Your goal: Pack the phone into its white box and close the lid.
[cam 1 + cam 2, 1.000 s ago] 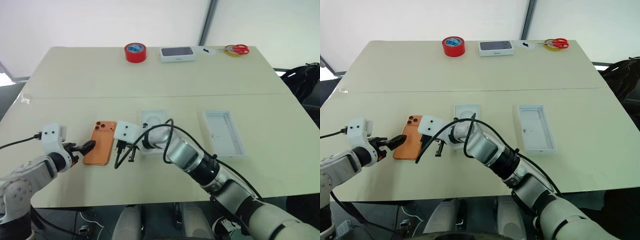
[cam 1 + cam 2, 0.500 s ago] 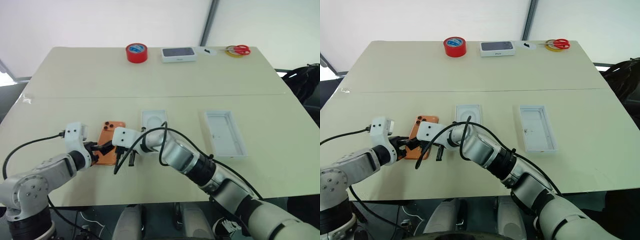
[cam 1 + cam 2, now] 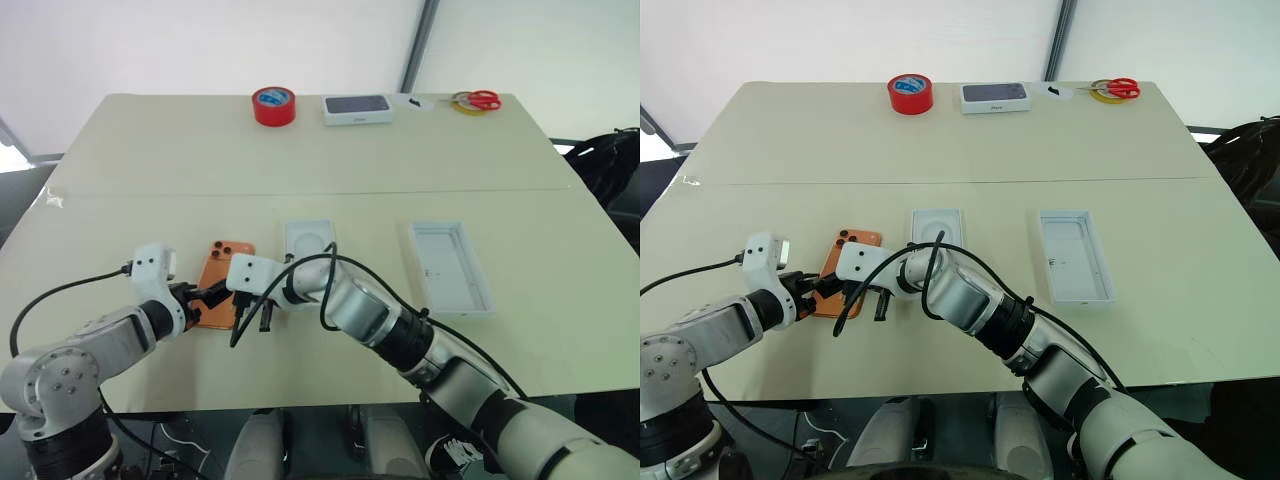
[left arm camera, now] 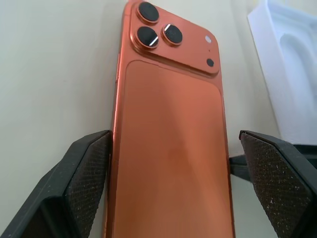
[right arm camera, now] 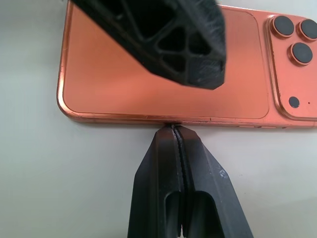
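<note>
The orange phone lies back up on the table, its lens cluster at the far end. My left gripper is open and straddles the phone's near end, one black finger beside each long edge. On the phone's right side my right gripper is shut, its tips pressed to the long edge. The white box, with an oval recess inside, sits just right of the phone, partly behind my right arm. Further right the lid lies open side up.
At the table's far edge stand a red tape roll, a sealed white box with a dark top, and red-handled scissors on a yellow roll. A seam crosses the tabletop behind the phone.
My left gripper moved right and now straddles the phone's near end. The phone slid a little right toward my right gripper. Over the last half second my left gripper still moved slightly.
</note>
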You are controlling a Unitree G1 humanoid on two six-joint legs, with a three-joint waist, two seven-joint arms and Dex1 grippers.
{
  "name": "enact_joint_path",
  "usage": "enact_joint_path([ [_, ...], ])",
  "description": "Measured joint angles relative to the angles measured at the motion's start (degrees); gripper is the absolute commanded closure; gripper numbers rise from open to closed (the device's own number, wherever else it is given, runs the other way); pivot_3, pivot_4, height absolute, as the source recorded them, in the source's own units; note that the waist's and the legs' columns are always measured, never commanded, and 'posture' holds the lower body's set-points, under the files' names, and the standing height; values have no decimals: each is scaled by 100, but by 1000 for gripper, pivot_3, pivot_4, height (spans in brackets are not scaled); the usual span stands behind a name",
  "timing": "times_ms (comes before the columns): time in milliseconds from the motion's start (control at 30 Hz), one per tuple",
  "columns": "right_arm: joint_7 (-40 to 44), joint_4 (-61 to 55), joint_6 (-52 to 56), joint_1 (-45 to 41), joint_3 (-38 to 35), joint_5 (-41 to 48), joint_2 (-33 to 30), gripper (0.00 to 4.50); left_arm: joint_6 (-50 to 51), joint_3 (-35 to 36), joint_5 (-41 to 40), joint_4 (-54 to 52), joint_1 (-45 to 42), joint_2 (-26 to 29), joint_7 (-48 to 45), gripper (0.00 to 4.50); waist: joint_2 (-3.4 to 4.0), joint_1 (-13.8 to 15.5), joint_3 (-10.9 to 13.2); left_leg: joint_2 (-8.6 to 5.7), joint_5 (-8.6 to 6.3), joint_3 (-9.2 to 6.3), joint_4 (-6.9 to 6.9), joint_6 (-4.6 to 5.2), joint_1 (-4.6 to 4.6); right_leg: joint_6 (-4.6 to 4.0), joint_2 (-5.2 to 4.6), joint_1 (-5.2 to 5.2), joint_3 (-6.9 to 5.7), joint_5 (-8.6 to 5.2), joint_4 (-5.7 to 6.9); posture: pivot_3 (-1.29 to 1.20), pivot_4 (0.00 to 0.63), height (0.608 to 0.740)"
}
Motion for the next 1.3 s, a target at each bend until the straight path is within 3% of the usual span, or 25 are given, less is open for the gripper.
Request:
enact_joint_path([
  [367,8,1,-3,2,-22,0,-9,4497,151,367,-307,323,-428,-68,-9,195,-1,-11,0,0,0,-1,0,-1,0,1,0,0,-1,1,0,0,150,732],
  [733,7,1,-4,3,-22,0,-9,4497,230,140,-363,328,-173,358,-402,195,0,-15,0,0,0,-1,-1,-1,0,-1,-1,-2,-1,-1,-1,0,150,732],
  [900,-3,0,-11,8,-17,2,-1,4497,214,-182,-605,269,33,359,-715,195,0,-32,1,2,0,0,-3,-1,-1,-2,-2,-6,0,-1,-1,0,150,732],
  [1300,6,0,-22,9,-15,2,-6,4497,27,-203,-743,457,55,442,-714,195,0,-27,1,3,0,1,-6,-1,-1,-3,-1,-8,-1,-2,-2,0,150,732],
])
